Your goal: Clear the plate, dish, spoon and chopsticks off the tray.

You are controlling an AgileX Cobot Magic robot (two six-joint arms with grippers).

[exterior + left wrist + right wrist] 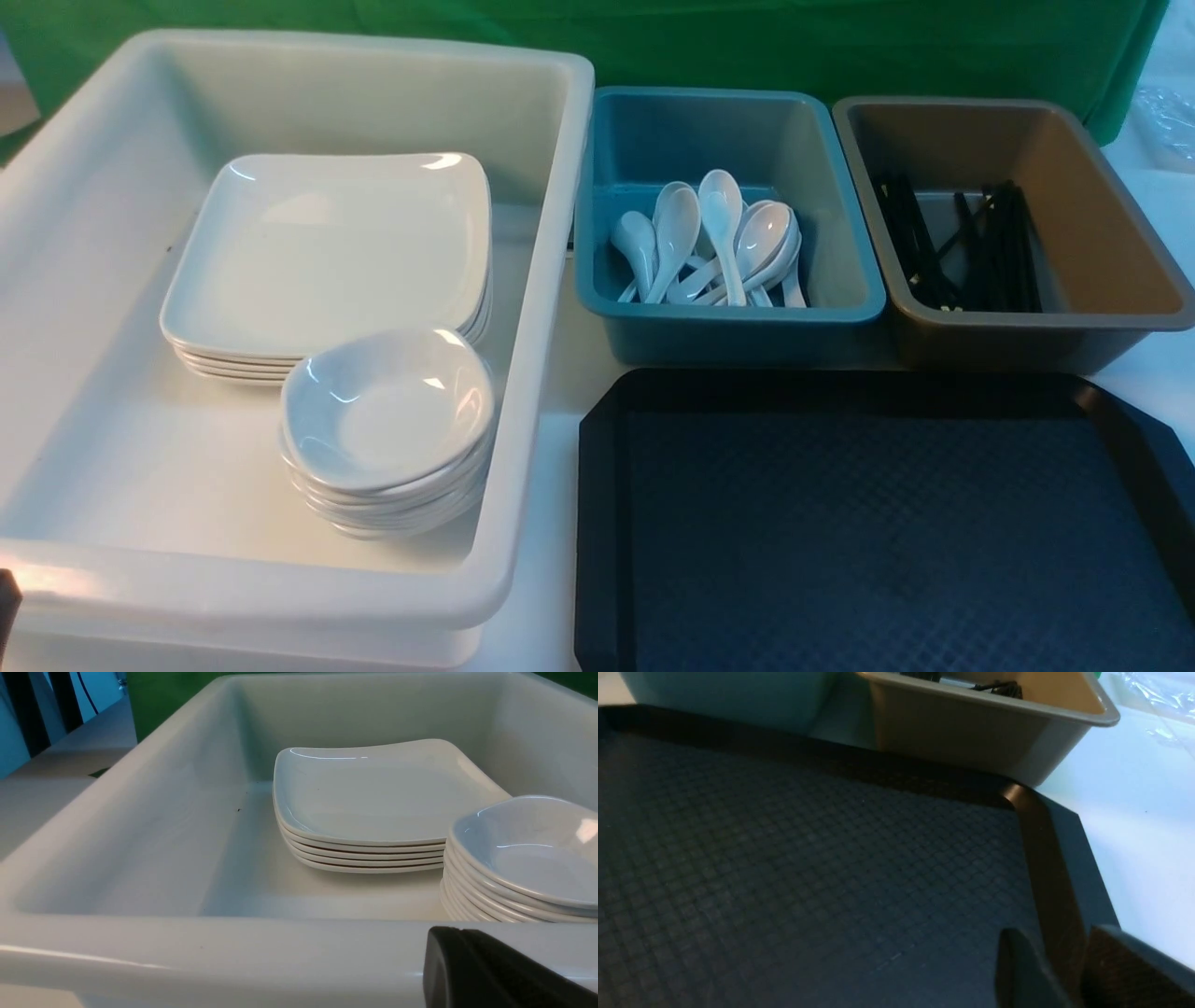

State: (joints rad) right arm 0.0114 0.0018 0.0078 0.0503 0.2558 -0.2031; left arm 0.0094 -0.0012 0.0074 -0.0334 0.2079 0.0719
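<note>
- Step, my read: clearing looks done; nothing left to lift from the visible part of the black tray. Its near edge is cut off, so check there first.
- Left pincer: clenched, no item in it, by the near rim of the white tub.
- Right pincer: released, jaws apart with nothing between them, over the tray.
- Square plates: stacked in the tub, farther in. Task plate probably among them; can't tell which.
- Small dishes: stacked in the tub, nearer than the plates, beside the tub wall. Task dish likely here, which one unclear.
- Soup spoons: piled in the teal bin, task spoon presumably included.
- Black chopsticks: bunched in the brown bin; can't single out the task pair.
- Doing it well: draw both arms back smoothly, no more grasping. Keep the left one high enough to miss the tub rim.
- Raise the right one before moving sideways, so its fingers don't catch the raised tray edge and drag the tray.
- Leave the dish stack alone; a bump could slide glossy pieces.
</note>
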